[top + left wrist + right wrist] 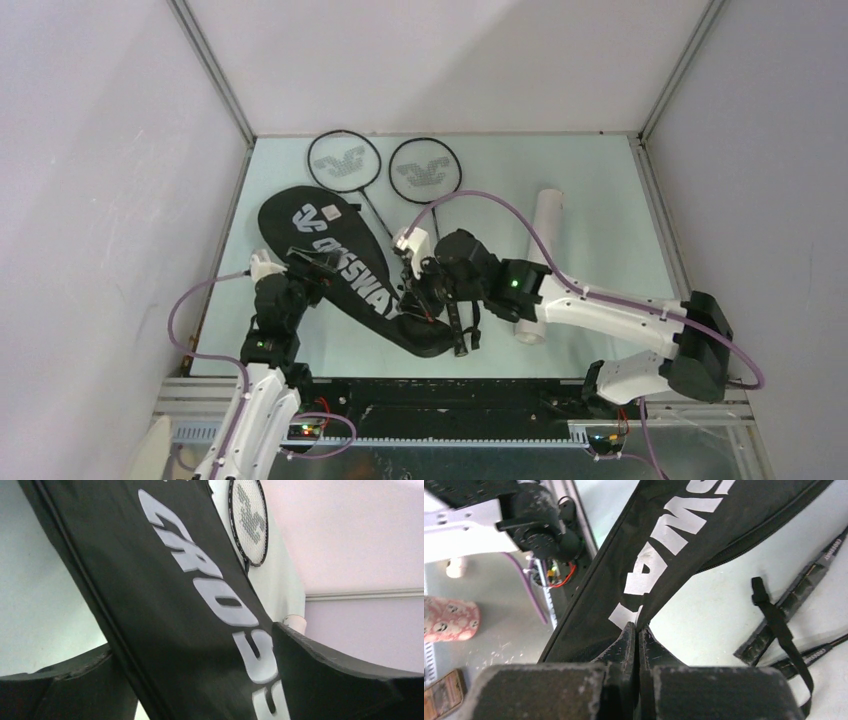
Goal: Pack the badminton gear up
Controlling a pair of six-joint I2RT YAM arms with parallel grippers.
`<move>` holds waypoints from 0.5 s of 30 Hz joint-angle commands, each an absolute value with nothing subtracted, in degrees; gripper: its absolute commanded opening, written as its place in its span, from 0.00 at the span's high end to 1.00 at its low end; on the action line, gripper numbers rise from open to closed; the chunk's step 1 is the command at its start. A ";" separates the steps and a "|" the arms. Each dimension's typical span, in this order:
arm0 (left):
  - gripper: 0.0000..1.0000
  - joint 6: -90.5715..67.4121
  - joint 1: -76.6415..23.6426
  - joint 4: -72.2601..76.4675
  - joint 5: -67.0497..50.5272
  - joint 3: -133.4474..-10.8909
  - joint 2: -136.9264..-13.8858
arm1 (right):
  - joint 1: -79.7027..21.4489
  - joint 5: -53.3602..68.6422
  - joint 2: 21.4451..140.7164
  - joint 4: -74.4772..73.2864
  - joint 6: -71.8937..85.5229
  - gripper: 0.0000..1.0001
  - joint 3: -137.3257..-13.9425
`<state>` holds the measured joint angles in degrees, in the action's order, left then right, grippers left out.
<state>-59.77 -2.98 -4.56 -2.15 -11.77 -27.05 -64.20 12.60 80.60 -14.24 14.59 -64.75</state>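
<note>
Grip check: right gripper [638, 630] pinched tight on the black fabric CROSSWAY racket bag [340, 262] toward 5 o'clock; left gripper [192, 637] spread apart, seemingly straddling its 9 o'clock edge.

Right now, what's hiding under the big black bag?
The pale green table and two rackets show around the black bag. The right gripper pinches its edge, but the bag covers whatever lies beneath, so I cannot tell.

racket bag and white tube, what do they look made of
Racket bag: matte black fabric, probably nylon; it folds limply where the right gripper pinches it, lettering printed white. White tube: smooth and rigid-looking, plastic or card, cannot tell which.
</note>
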 commanded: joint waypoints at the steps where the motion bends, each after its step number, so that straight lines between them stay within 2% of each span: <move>1: 0.14 -62.21 -2.96 4.92 -3.39 -10.55 -29.00 | -65.54 20.17 74.33 -5.71 14.05 1.00 -62.35; 2: 0.29 -62.31 -2.97 6.53 -3.76 -10.28 -29.48 | -65.55 20.76 73.99 -5.53 14.35 1.00 -61.95; 3: 0.37 -62.22 -2.98 7.22 -4.70 -10.28 -30.33 | -65.56 21.76 73.30 -4.99 14.38 1.00 -61.74; 4: 0.59 -61.63 -2.99 8.13 -5.07 -10.55 -30.64 | -65.56 22.22 72.95 -4.69 14.52 1.00 -61.09; 5: 0.70 -61.31 -2.97 8.11 -5.36 -10.85 -30.93 | -65.57 23.02 72.36 -4.29 14.60 1.00 -60.69; 6: 0.88 -60.28 -2.93 7.17 -5.40 -12.07 -30.89 | -65.57 23.38 72.08 -4.17 14.68 1.00 -60.09; 8: 0.98 -57.52 -2.93 3.31 -4.20 -15.32 -30.01 | -65.57 23.84 71.28 -4.52 14.79 0.97 -59.17; 9: 0.99 -56.54 -2.91 2.05 -2.96 -16.49 -28.77 | -65.50 23.74 70.82 -5.11 14.86 0.92 -58.94; 10: 1.00 -54.81 -2.97 0.78 -2.54 -18.45 -27.08 | -65.45 22.94 70.52 -5.37 15.14 0.77 -58.35; 11: 1.00 -54.17 -2.98 0.56 -2.17 -19.24 -26.20 | -65.40 22.37 69.75 -5.63 15.26 0.67 -58.00; 12: 1.00 -53.05 -2.96 1.09 -2.43 -20.43 -24.32 | -65.40 20.95 69.28 -5.67 15.24 0.46 -57.08; 14: 1.00 -51.58 -3.02 2.92 -4.25 -21.95 -22.24 | -65.14 16.89 67.37 -5.86 15.57 0.28 -55.74; 15: 1.00 -51.01 -3.00 4.73 -5.20 -22.44 -21.85 | -64.92 15.61 65.75 -5.99 15.58 0.26 -55.25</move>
